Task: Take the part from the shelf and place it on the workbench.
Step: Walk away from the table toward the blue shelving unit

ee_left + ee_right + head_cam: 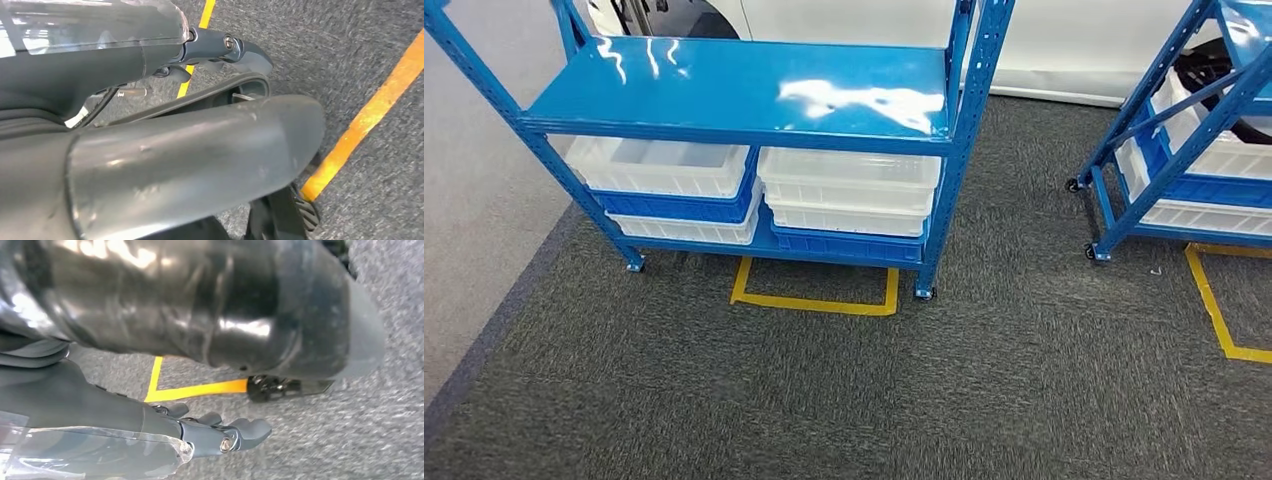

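A blue metal shelf [744, 85] stands straight ahead on the dark carpet, its glossy top board bare. Under that board sit stacked white bins [659, 165] [849, 180] and blue bins [679, 207]; the board hides most of their insides, and I can make out no part in them. My left hand [215, 47] hangs low above the carpet with its dark fingers stretched out and nothing in them. My right hand [220, 432] also hangs near the floor, fingers apart and holding nothing.
A second blue shelf [1184, 150] with white and blue bins stands on casters at the right. Yellow tape [814, 300] marks a box under the near shelf, and more tape [1214, 300] lies at the right. A white car body [1074, 50] is behind. Pale floor borders the carpet on the left.
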